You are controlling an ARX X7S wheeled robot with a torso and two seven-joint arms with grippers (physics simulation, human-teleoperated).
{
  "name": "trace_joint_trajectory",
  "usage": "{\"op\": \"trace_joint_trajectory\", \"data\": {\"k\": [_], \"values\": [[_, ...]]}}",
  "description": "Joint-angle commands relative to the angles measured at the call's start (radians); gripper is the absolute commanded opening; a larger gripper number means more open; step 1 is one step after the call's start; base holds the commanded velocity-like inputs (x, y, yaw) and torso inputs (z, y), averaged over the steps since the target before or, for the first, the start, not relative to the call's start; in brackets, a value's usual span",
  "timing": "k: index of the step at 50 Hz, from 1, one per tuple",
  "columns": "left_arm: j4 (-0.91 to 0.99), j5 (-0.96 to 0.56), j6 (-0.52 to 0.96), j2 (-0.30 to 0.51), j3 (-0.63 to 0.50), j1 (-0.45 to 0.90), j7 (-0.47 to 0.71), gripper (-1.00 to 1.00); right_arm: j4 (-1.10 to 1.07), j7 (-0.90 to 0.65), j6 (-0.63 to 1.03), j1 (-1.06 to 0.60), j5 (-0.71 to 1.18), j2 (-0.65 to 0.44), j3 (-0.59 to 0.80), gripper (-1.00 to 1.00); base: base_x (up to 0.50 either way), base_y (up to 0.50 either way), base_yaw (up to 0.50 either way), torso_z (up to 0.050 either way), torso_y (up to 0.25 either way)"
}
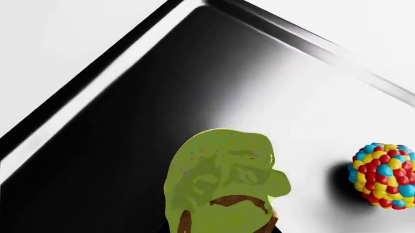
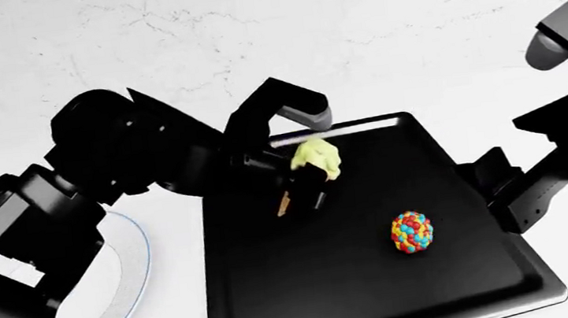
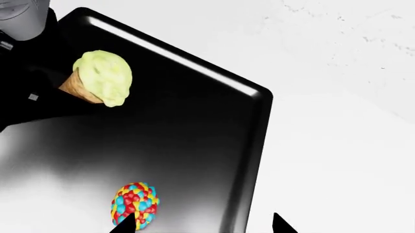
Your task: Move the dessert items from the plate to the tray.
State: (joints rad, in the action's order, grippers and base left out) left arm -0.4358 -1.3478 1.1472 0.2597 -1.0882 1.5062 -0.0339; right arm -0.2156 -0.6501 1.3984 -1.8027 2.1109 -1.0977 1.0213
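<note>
My left gripper (image 2: pixel 302 182) is shut on the tan waffle cone (image 2: pixel 290 198) with the pale green scoop (image 2: pixel 317 156), over the far left part of the black tray (image 2: pixel 310 299). The scoop fills the near part of the left wrist view (image 1: pixel 224 177). The multicoloured candy ball (image 2: pixel 412 232) lies on the tray's right half, apart from the cone, and shows in both wrist views (image 1: pixel 384 175) (image 3: pixel 135 203). My right gripper (image 3: pixel 204 225) is open and empty above the tray's right rim (image 3: pixel 250 160), one fingertip (image 3: pixel 126 224) next to the ball.
A white plate with a thin blue rim (image 2: pixel 139 285) lies left of the tray, partly under my left arm. The tray rests on a white marble counter (image 2: pixel 377 30). My right arm (image 2: pixel 567 137) hangs over the tray's right side.
</note>
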Motion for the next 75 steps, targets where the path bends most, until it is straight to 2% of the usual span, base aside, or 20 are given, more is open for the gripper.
{"op": "trace_joint_trajectory", "data": {"k": [1, 13, 14, 28, 38, 44, 54, 62, 68, 75], "values": [[-0.031, 0.018, -0.014, -0.019, -0.022, -0.009, -0.018, -1.0, -0.002, 0.008, -0.003, 0.003, -0.011, -0.007, 0.001, 1.0, 0.0, 0.0, 0.0, 0.0, 0.0], [-0.044, 0.018, -0.011, -0.026, -0.032, -0.01, -0.037, -1.0, 0.0, 0.012, -0.006, 0.003, -0.017, -0.01, 0.006, 1.0, 0.0, 0.0, 0.0, 0.0, 0.001], [-0.044, 0.016, -0.011, -0.025, -0.031, -0.01, -0.036, 1.0, -0.002, 0.012, -0.006, 0.002, -0.016, -0.011, 0.006, 1.0, 0.0, 0.0, 0.0, 0.0, 0.0], [0.011, -0.029, 0.001, 0.011, 0.009, 0.004, 0.012, 1.0, -0.004, 0.015, -0.008, -0.007, -0.014, -0.015, 0.013, 1.0, 0.0, 0.0, 0.0, 0.0, 0.0], [0.243, -0.204, 0.038, 0.133, 0.14, 0.015, 0.204, 1.0, -0.015, 0.01, -0.036, -0.004, -0.001, -0.027, 0.009, 1.0, 0.0, 0.0, 0.0, 0.0, 0.0], [0.37, -0.302, 0.021, 0.23, 0.215, -0.014, 0.282, 1.0, -0.055, 0.004, -0.094, 0.022, -0.002, -0.07, -0.01, 1.0, 0.0, 0.0, 0.0, 0.0, 0.0], [0.677, -0.529, -0.053, 0.455, 0.37, -0.1, 0.425, 1.0, -0.236, 0.087, -0.254, 0.1, -0.007, -0.192, -0.089, 1.0, 0.0, 0.0, 0.0, 0.0, 0.0], [0.829, -0.6, -0.121, 0.614, 0.463, -0.179, 0.452, 1.0, -0.339, 0.116, -0.357, 0.135, -0.002, -0.263, -0.126, 1.0, 0.0, 0.0, 0.0, 0.0, 0.0], [0.935, -0.607, -0.195, 0.723, 0.541, -0.283, 0.424, 1.0, -0.396, 0.15, -0.443, 0.172, -0.032, -0.312, -0.139, 1.0, 0.0, 0.0, 0.0, 0.0, 0.0], [1.008, -0.605, -0.274, 0.808, 0.617, -0.38, 0.382, 1.0, -0.45, 0.186, -0.509, 0.18, -0.033, -0.368, -0.164, 1.0, 0.0, 0.0, 0.0, 0.0, 0.0]]}}
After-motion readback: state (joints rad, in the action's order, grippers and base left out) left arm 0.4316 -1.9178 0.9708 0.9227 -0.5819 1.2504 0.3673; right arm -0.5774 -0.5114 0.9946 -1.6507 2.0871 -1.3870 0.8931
